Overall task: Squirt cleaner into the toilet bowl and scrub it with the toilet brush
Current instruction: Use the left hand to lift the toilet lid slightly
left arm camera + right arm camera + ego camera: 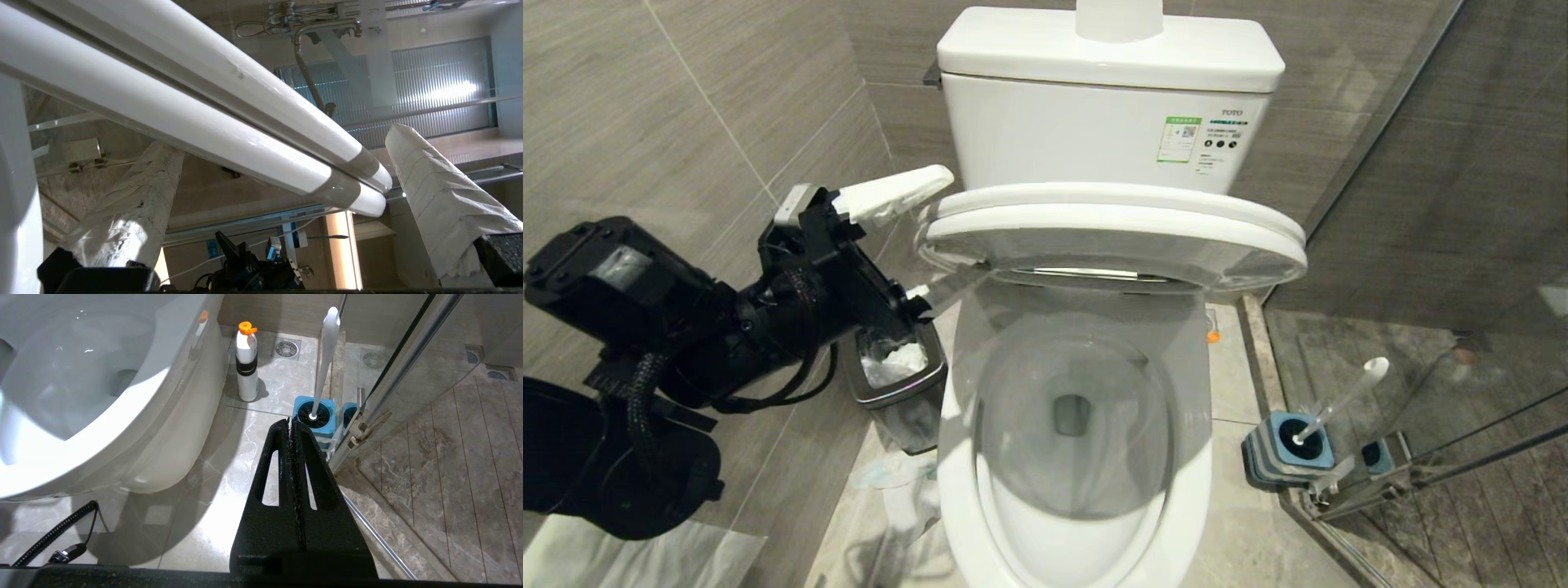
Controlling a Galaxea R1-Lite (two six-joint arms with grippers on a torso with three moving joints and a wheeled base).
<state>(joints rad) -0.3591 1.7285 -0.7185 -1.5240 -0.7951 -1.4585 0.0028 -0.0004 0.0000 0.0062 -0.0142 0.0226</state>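
White glazed ceramic fills the centre of the head view: the toilet bowl stands open and bare of cleaner as far as can be seen, its seat and lid hanging part-raised across the upper middle. At left of the frame the left gripper sits beside the seat's edge, fingers spread wide with the seat rim between them or close to it; contact cannot be confirmed. Just below it stands a steel waste bin holding crumpled paper. At lower right the toilet brush leans in its blue-topped holder, against the glass shower screen. In the left wrist view the paired white edges of seat and lid cross the frame diagonally between the two wrapped fingers, which stand apart and grip nothing. In the right wrist view the right gripper hangs low at centre, fingers pressed together and empty, pointing toward the brush, with a white cleaner bottle with an orange cap at upper centre, on the floor near the bowl's flank. Risks, as judged: the seat and lid, not fully upright, could drop onto the bowl if released here; the left arm could knock the bin; a reach for the brush could strike the glass.
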